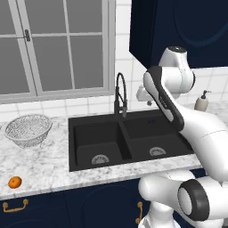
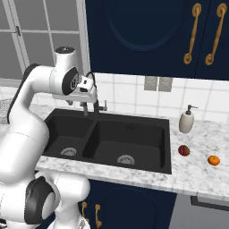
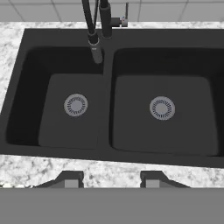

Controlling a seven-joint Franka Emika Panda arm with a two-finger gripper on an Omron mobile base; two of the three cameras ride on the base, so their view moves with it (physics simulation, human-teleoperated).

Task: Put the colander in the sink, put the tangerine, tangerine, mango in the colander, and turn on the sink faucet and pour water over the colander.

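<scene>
Hovering over the black sink [image 3: 109,144], the gripper [image 3: 111,178] has nothing between its fingertips; jaws look parted, though honestly hard to judge. Faucet [image 1: 120,95] stands behind the divider. Colander [image 1: 27,129] sits on the counter left of the sink, one tangerine [image 1: 15,181] near it. Mango [image 2: 184,150] and another tangerine [image 2: 214,160] lie on the right.

No readable text, labels or numbers anywhere (soap dispenser [image 2: 186,121] face plain too).
</scene>
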